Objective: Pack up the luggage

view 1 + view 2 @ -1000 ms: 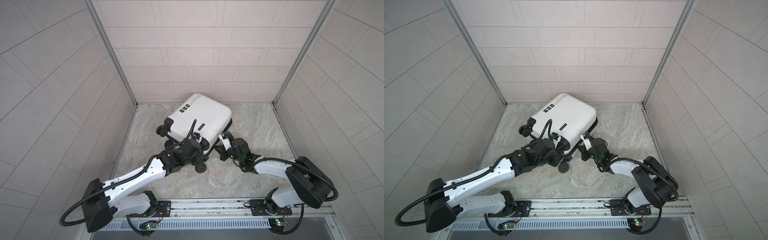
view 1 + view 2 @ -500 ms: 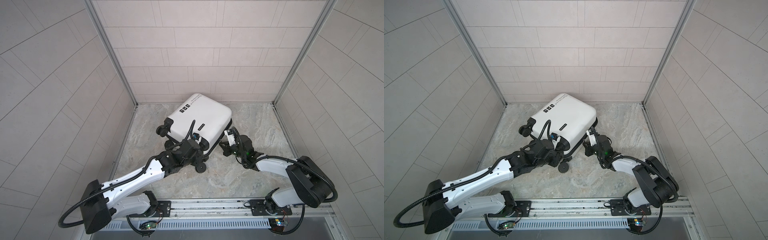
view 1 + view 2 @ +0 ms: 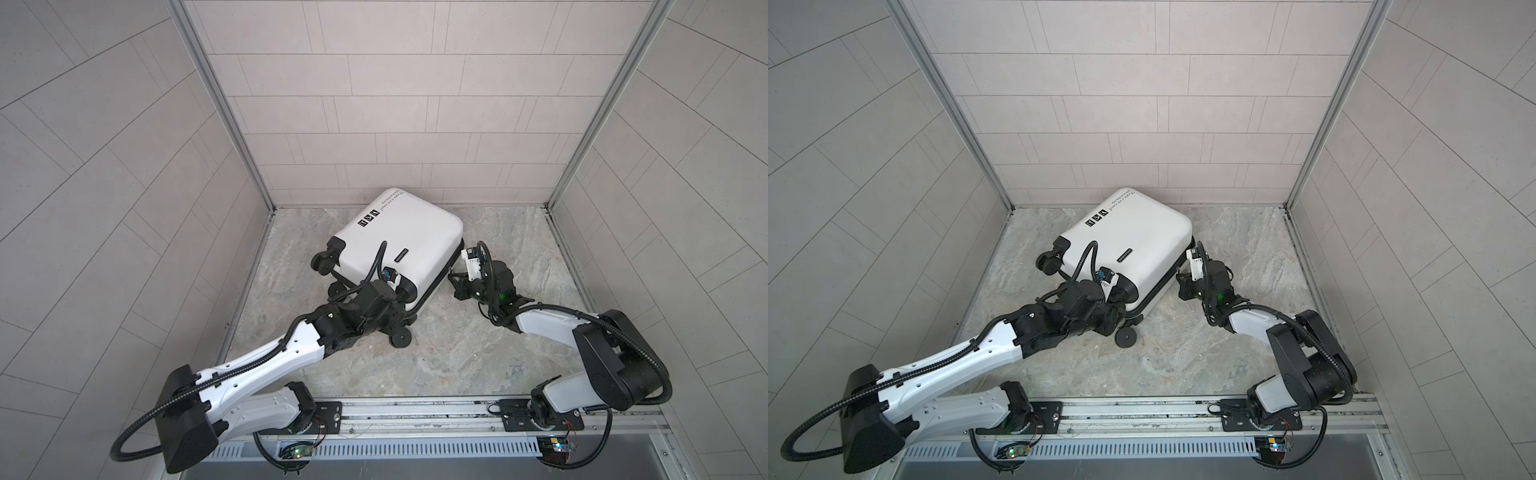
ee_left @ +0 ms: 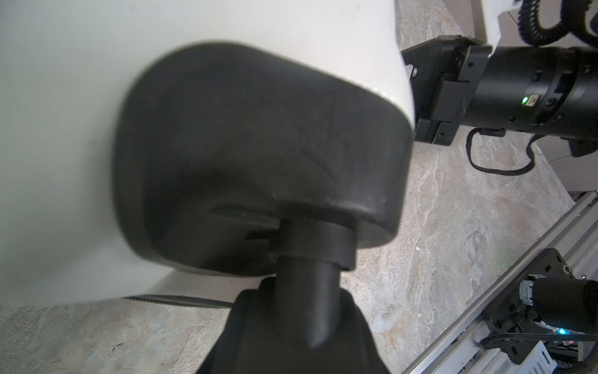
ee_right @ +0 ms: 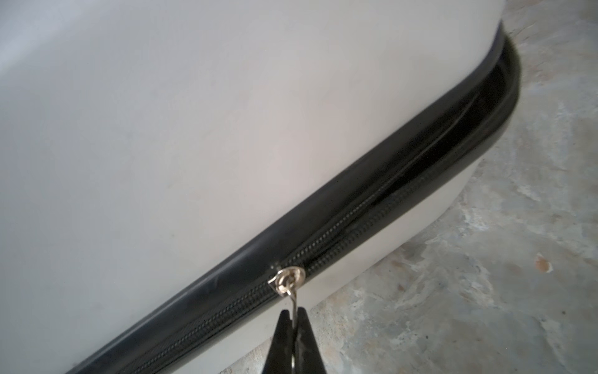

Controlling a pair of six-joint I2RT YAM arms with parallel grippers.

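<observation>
My right gripper (image 5: 293, 315) clamps the zipper pull (image 5: 289, 281) of the white luggage (image 3: 399, 237) — my left gripper (image 3: 392, 320) sits by a wheel (image 3: 400, 338), grip unclear.

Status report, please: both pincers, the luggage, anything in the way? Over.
Right pincer shut on zip pull. Left pincer at wheel corner, grip not visible. Luggage lid down, zip slider mid-side. Nothing in the way.

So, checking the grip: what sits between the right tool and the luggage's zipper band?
Only the silver zipper pull. In the right wrist view, the right tool pinches its tab, which joins the slider on the luggage.
</observation>
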